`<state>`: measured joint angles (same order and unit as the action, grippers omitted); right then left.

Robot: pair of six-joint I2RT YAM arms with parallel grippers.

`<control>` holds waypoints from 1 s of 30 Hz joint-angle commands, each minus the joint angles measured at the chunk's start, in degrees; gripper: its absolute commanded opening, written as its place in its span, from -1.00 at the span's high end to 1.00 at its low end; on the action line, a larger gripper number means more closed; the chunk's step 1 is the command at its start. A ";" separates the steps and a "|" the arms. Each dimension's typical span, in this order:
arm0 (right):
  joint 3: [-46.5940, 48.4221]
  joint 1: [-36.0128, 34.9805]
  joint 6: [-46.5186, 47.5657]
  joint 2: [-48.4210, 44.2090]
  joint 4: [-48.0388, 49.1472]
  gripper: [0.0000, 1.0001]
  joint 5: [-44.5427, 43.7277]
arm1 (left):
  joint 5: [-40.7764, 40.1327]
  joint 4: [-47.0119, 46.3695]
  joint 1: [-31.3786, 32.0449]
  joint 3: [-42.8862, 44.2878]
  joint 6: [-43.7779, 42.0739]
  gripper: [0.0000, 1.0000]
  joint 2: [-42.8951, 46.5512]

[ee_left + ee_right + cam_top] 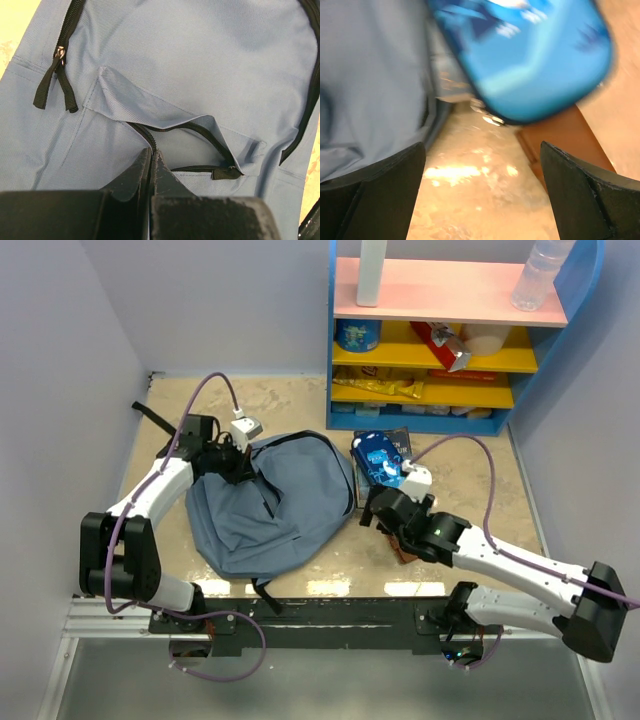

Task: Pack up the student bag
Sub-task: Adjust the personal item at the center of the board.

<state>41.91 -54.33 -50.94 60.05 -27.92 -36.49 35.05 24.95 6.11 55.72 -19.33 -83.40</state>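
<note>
— What sits around the large, soft slate-blue fabric backpack (pixel 268 502)?

— The backpack lies flat on the left half of the table, front side up. Just right of it, a glossy bright-blue rounded pouch (pixel 378 458) rests on a dark flat book (pixel 402 438). A small brown wallet shows beneath the pouch's near edge.

— Does anything stand between the arms and the bag?

— The right gripper (pixel 482 192) hovers by the pouch's near edge. Its jaws are spread wide and hold nothing. The left gripper (pixel 151 162) is at the bag's far left side. Its fingers are pressed together at one end of the front pocket's black zip (pixel 195 131), which gapes open. Whether fabric is pinched between them I cannot tell.

— And the surface, the room?

— It is a beige, mottled, stone-look tabletop (pixel 290 400) with patches of glare along the near edge. Pale lilac walls (pixel 60 330) close it in. At the far right stands a blue-framed shelf unit (pixel 332 340) with a pink top and yellow shelves. A clear plastic bottle (pixel 541 272) and a white cylinder (pixel 372 270) stand on top, with packets on the shelves below.
</note>
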 commanded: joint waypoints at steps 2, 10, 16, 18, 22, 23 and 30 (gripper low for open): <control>-4.72 0.71 -23.30 -8.78 -17.33 -0.98 -7.01 | 2.83 -0.69 -0.22 3.78 -1.41 1.00 0.86; -12.82 3.43 -29.74 -22.35 -17.87 -0.97 -9.47 | 2.39 0.63 -0.13 4.39 -2.55 1.00 1.31; -11.59 8.79 -20.19 -13.75 -8.57 -0.97 -7.11 | 2.22 1.41 -0.22 4.83 -2.90 1.00 1.66; -11.94 11.86 -18.59 -9.72 -5.32 -0.98 -5.53 | 2.13 1.51 -0.22 5.10 -2.90 1.00 1.74; -11.32 17.49 -10.79 -5.31 -0.30 -0.98 -3.33 | 2.13 1.33 -0.22 5.01 -3.17 1.00 1.92; -11.50 19.15 -9.72 -4.95 0.67 -0.97 -2.89 | 2.22 1.24 -0.22 5.10 -2.99 1.00 1.83; -13.43 29.09 -5.14 -1.17 4.28 -0.97 6.42 | 2.48 1.51 -0.22 5.01 -2.99 1.00 1.57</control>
<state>29.43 -29.82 -60.05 56.75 -28.03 -35.64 35.18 27.53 6.11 57.87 -21.65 -83.40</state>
